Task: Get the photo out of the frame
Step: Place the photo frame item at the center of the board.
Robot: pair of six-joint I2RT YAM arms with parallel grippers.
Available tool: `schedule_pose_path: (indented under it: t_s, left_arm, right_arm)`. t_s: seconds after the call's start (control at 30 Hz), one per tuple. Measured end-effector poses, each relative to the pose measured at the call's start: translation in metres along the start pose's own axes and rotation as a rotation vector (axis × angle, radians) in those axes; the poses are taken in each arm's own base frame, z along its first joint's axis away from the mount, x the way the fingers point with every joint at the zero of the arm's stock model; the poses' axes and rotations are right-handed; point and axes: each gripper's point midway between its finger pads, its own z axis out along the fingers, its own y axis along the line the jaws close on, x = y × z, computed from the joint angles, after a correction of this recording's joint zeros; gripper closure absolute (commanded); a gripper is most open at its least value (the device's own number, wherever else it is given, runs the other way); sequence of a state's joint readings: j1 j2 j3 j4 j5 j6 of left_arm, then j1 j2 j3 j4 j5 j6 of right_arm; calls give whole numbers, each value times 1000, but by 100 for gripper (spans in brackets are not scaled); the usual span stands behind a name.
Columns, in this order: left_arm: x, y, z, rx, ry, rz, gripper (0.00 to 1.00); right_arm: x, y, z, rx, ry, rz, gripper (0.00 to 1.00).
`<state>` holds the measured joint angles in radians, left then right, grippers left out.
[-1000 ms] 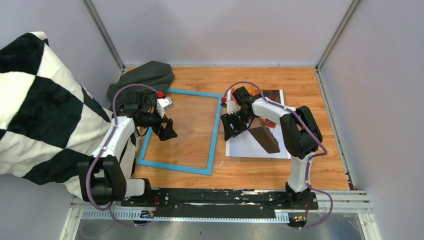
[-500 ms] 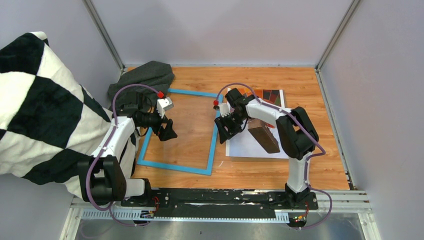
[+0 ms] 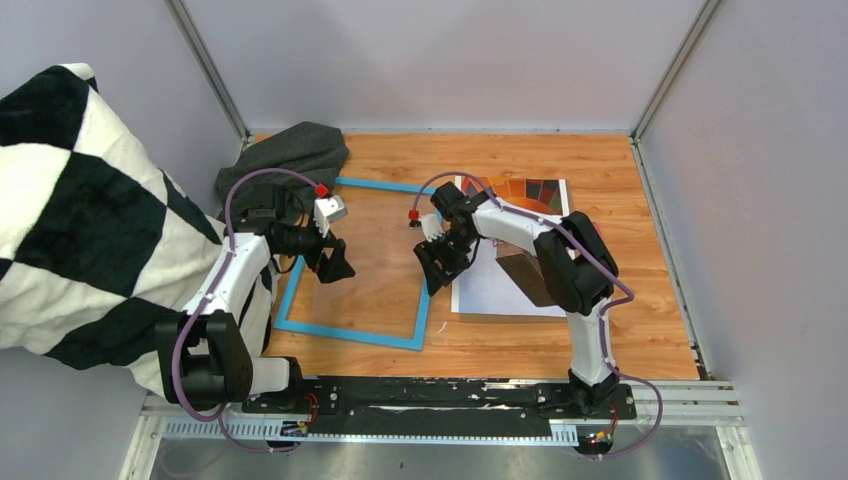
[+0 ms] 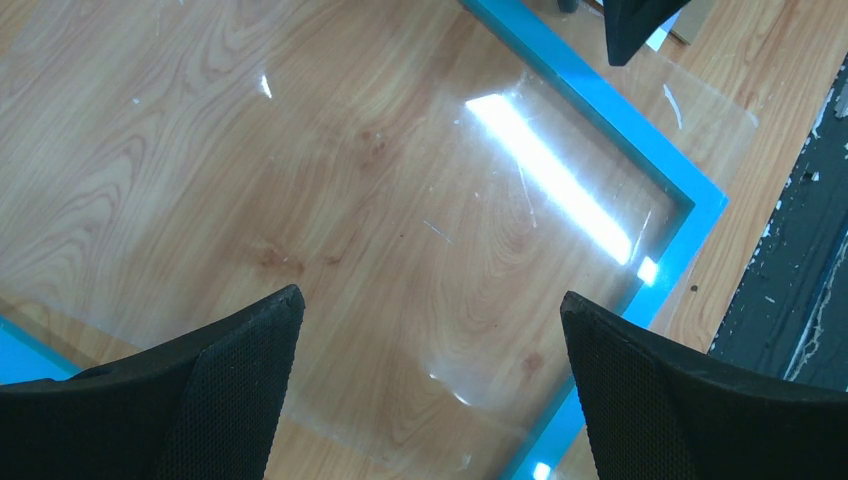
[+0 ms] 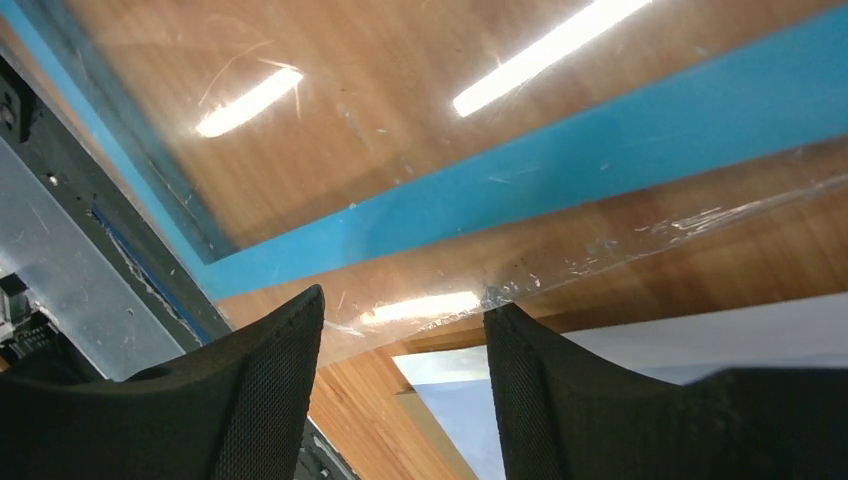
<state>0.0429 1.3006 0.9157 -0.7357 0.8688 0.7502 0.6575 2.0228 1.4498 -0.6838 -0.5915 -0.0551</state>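
Lying flat is the thin blue frame, left end effector and right end effector released.

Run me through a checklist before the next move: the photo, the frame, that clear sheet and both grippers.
1. Photo out of the frame: ok, it lies flat on the table, to the right of the frame.
2. Backing board removed: ok, it rests under the photo.
3. Left gripper free: ok, open above the frame's opening.
4. Right gripper free: ok, open over the frame's right rail, holding nothing.
5. Clear sheet seated inside the frame: not ok, it overlaps the blue rail.
6. Right gripper touching the sheet: cannot tell.
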Motion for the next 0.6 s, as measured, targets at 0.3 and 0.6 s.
schedule_pose_path:
  t_s: [0.3, 0.6]
  left_arm:
    - [0, 0, 0, 3, -2, 2, 0]
    - [0, 0, 0, 3, -2, 2, 0]
  right_arm:
    - [-4, 28, 6, -30, 19, -88, 36]
    - [-3, 17, -3, 22, 26, -117, 35]
